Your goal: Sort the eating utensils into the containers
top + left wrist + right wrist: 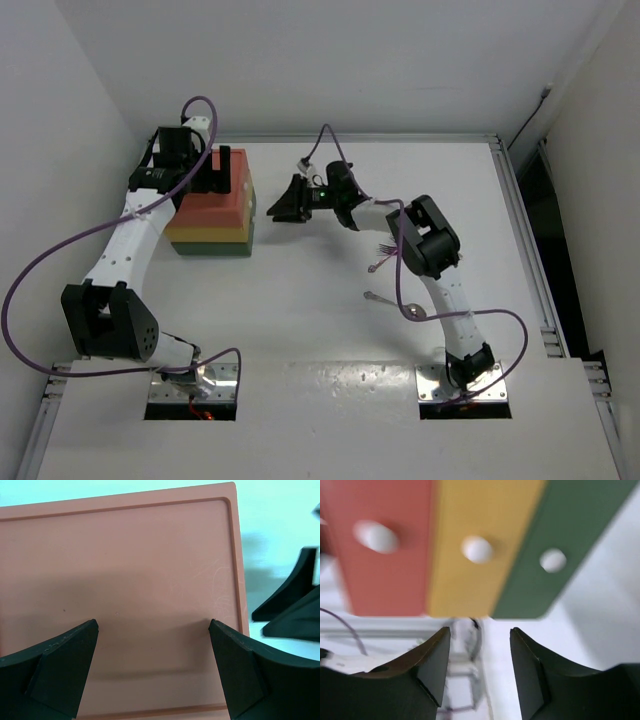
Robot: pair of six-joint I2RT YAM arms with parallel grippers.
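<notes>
Eating utensils [392, 303] lie loose on the desk [330, 340] close by the right arm, well apart from the containers [212, 215] at far left. Two can be counted: one silver spoon [405, 309] and one pink-purple fork [382, 258] partly under the arm; others may be hidden. No orange ones show. The containers are one block of three drawers, red-orange on top, yellow, dark green, each with one white knob [477, 549], three knobs in all. All fronts look flush, so the drawers seem shut. The right fingers [432, 660] are moderately parted with nothing between them. They face the drawer fronts from just beside the block; that view is blurred. The left fingers [65, 655] are spread wide and empty, hovering over the red-orange top [125, 565]. The step appears to be getting a drawer open, with no sorting evident. The next move probably calls for lining the right fingers on one knob, pinching it and pulling straight out, the left arm perhaps steadying the block.
</notes>
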